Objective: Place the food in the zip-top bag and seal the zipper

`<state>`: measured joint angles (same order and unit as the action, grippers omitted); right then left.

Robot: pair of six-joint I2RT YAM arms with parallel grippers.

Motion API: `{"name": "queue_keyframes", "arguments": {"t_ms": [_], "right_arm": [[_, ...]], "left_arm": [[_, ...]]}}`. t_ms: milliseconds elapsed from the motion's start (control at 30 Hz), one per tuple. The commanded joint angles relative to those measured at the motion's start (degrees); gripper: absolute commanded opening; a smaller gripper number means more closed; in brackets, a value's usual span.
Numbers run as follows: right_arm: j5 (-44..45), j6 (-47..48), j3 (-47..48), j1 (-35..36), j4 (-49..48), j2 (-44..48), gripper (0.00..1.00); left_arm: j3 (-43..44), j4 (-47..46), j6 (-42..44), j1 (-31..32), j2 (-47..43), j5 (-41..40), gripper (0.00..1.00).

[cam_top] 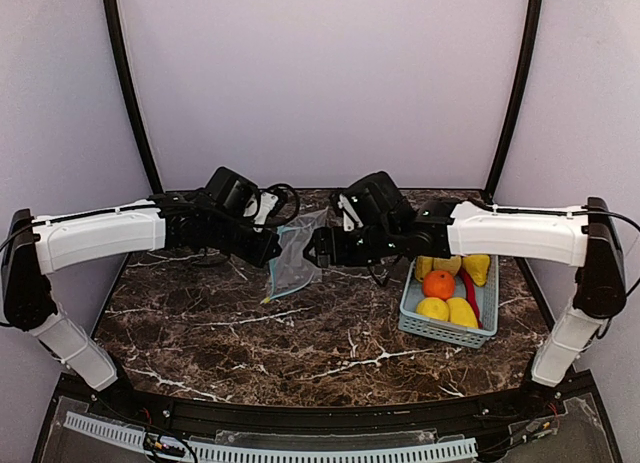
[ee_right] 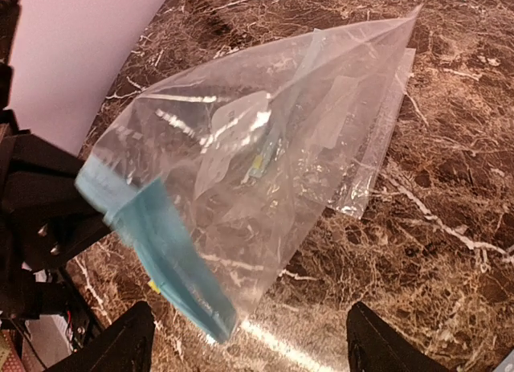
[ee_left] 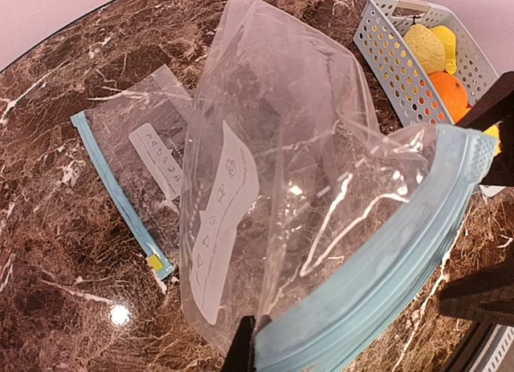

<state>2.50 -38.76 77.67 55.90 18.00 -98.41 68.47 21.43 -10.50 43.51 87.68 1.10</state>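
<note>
A clear zip-top bag (ee_left: 281, 163) with a blue zipper strip (ee_left: 385, 259) hangs lifted off the table. My left gripper (ee_left: 253, 346) is shut on its zipper edge at one end. In the top view the bag (cam_top: 296, 251) hangs between both grippers. My right gripper (ee_right: 250, 348) is open, fingers wide apart, just below the bag's blue strip (ee_right: 173, 263) and not touching it. The food lies in the basket: an orange (cam_top: 438, 283), yellow pieces (cam_top: 433, 308) and a red chili (cam_top: 470, 291). The orange (ee_left: 448, 92) also shows in the left wrist view.
A pale blue slatted basket (cam_top: 412, 313) stands at the right of the marble table (cam_top: 250, 343). A second clear bag (ee_left: 128, 159) lies flat under the lifted one. Purple walls close in the back and sides.
</note>
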Motion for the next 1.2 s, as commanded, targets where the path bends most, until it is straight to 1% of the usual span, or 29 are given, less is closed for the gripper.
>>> {"name": "queue_keyframes", "arguments": {"t_ms": [0, 100, 233, 400, 500, 600, 733, 767, 900, 1167], "right_arm": [[-2.82, 2.15, -3.43, 0.06, 0.98, 8.46, 0.85], [2.33, 1.33, -6.10, 0.04, 7.25, 13.45, 0.88], [9.52, -1.70, -11.60, -1.62, 15.85, 20.17, 0.97], [10.61, -4.81, -19.50, -7.40, 21.80, 27.25, 0.98], [10.59, -5.03, -22.12, -11.17, 24.78, 28.90, 0.98], [9.02, -4.55, -24.55, -13.82, 25.63, 29.41, 0.97], [7.40, -4.59, -27.00, -15.28, 25.39, 28.68, 0.88], [7.38, -4.75, -27.31, -15.37, 25.44, 28.20, 0.87], [7.87, -5.41, -28.55, -15.55, 25.10, 26.22, 0.86], [5.66, -5.35, -29.23, -15.56, 21.60, 21.42, 0.82]], "left_arm": [[1.32, 2.08, -0.48, 0.00, 0.38, -0.40, 0.01], [1.26, 1.94, -0.60, 0.00, 0.53, -0.42, 0.01], [1.15, 1.62, -0.81, -0.01, 0.55, -0.30, 0.01], [1.08, 1.46, -0.84, 0.00, 0.43, -0.30, 0.01], [0.85, 1.11, -0.79, 0.00, 0.18, 0.00, 0.01], [0.45, 0.24, -0.70, 0.00, -0.28, 0.64, 0.01], [0.27, 0.12, -0.63, -0.05, -0.49, 0.32, 0.01], [0.26, 0.11, -0.59, -0.01, -0.56, 0.36, 0.01], [0.26, 0.10, -0.66, 0.00, -0.52, 0.68, 0.01], [0.33, 0.28, -0.58, 0.00, -0.33, 0.66, 0.01]]}}
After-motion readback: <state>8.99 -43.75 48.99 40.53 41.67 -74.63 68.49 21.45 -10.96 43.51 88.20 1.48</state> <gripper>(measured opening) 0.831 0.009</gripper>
